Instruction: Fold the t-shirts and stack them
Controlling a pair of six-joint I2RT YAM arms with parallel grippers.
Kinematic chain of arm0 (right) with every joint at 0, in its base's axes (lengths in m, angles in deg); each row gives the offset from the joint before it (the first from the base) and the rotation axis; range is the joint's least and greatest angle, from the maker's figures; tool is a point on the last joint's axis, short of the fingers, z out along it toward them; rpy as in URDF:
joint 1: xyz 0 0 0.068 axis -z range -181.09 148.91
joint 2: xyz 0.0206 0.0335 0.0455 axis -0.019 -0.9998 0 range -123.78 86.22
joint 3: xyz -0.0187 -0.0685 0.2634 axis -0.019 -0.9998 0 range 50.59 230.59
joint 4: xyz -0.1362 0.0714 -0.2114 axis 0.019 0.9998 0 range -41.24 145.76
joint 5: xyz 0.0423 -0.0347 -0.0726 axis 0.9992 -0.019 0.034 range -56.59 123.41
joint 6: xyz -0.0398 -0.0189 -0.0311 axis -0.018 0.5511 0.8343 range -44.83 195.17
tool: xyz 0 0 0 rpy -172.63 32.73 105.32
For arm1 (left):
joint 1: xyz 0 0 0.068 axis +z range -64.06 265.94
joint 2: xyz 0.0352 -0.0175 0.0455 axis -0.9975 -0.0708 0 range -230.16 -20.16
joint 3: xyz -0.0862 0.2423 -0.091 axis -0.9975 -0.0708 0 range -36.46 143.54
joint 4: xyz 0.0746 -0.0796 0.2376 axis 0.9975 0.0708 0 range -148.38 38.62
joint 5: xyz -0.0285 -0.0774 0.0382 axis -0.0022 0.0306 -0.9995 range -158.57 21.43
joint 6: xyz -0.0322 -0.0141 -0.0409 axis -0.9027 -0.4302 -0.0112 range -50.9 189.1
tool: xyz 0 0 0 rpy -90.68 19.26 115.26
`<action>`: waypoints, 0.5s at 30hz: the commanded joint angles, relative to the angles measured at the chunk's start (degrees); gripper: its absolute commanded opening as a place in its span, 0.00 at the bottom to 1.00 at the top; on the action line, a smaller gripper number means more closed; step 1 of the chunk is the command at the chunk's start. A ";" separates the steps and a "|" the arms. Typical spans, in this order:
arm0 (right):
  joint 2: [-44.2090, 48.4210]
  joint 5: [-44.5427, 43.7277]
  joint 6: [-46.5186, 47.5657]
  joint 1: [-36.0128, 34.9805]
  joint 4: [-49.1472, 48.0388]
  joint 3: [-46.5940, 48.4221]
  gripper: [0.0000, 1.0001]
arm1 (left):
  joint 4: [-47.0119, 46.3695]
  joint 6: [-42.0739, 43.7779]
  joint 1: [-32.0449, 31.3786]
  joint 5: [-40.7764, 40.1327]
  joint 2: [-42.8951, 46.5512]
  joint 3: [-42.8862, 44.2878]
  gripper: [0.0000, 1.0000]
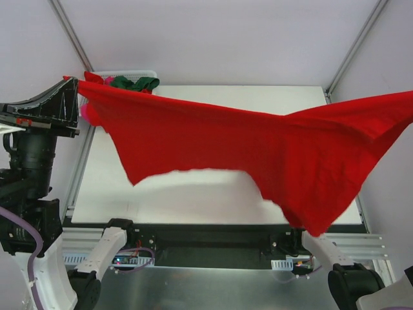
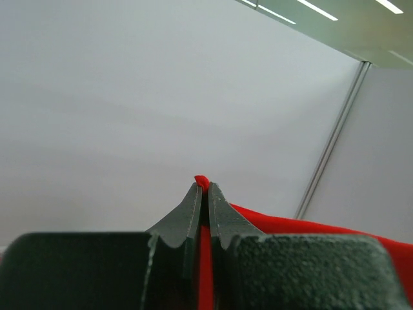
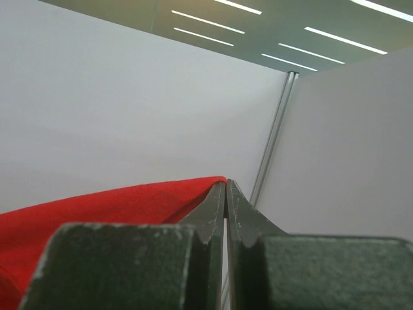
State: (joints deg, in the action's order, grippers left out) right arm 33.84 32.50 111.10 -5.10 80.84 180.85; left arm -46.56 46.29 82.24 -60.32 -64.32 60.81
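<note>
We are at the spreading step. One red t-shirt (image 1: 258, 148) hangs in the air above the white bench (image 1: 181, 200), stretched across the whole width of the top view. It runs from the upper left of the frame to the right edge, and its loose lower part sags towards the lower right. The left fingers (image 2: 191, 210) are pressed together on a small peak of red cloth. The right fingers (image 3: 213, 206) are closed just as tight on the shirt's other edge, and they lie outside the top view.

We judge that no fold has been made yet. The next move calls for lowering both ends evenly, so the shirt lands flat on the bench without bunching. The hanging part should touch down first and be drawn smooth.

By our count there is one red t-shirt held up and one green t-shirt (image 1: 139, 83) lying in the single white basket (image 1: 126, 73) at the upper left. Scraps of red and pink cloth show beside it. We cannot tell how many shirts those make. Two arms are at work.
</note>
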 commanded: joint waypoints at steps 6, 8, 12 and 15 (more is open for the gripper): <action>-3.95 -1.02 2.40 0.76 -0.87 -2.02 0.01 | 3.04 1.63 0.28 -4.65 -5.40 0.73 0.00; -5.96 -1.64 2.75 0.76 -1.14 -2.29 0.01 | 3.04 1.89 0.28 -5.26 -7.77 0.55 0.00; -9.92 -2.87 3.36 0.76 -2.36 -4.91 0.01 | 2.95 2.07 0.28 -7.28 -12.61 -0.59 0.00; -12.82 -3.84 3.45 0.76 -4.30 -10.25 0.00 | 2.25 1.10 0.28 -7.46 -16.65 -3.31 0.00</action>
State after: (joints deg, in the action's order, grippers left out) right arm 26.48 32.15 112.89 -4.68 80.99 176.08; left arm -43.07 46.86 82.24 -64.54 -76.52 60.38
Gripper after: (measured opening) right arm 0.012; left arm 0.018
